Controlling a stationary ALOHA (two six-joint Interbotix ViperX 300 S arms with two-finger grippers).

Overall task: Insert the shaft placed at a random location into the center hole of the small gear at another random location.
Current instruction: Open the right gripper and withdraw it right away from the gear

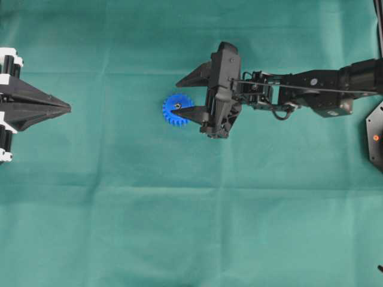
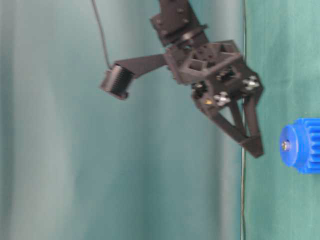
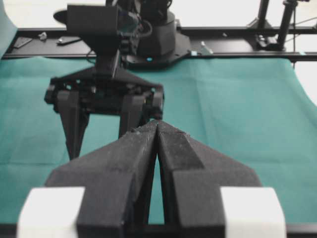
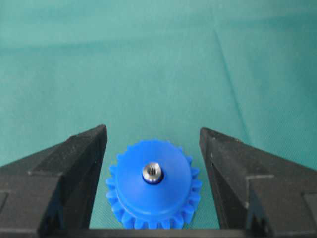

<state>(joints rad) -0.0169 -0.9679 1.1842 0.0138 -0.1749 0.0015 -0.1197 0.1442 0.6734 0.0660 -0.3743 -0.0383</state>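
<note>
The small blue gear [image 1: 169, 117] lies flat on the green cloth left of centre. The silvery shaft [image 4: 152, 172] stands upright in its center hole, and only a thin dark ring of the hole shows around it. The shaft end also shows in the table-level view [image 2: 285, 145] on the gear [image 2: 302, 145]. My right gripper [image 4: 152, 130] is open and empty, with one finger on each side of the gear [image 4: 153, 201] and not touching it. In the overhead view it [image 1: 175, 98] hovers over the gear. My left gripper [image 1: 67, 108] is shut and empty at the far left [image 3: 157, 124].
Green cloth [image 1: 179, 209] covers the whole table. A black mount [image 1: 376, 137] with a red light sits at the right edge. In the left wrist view a black frame [image 3: 237, 47] runs along the far edge of the cloth.
</note>
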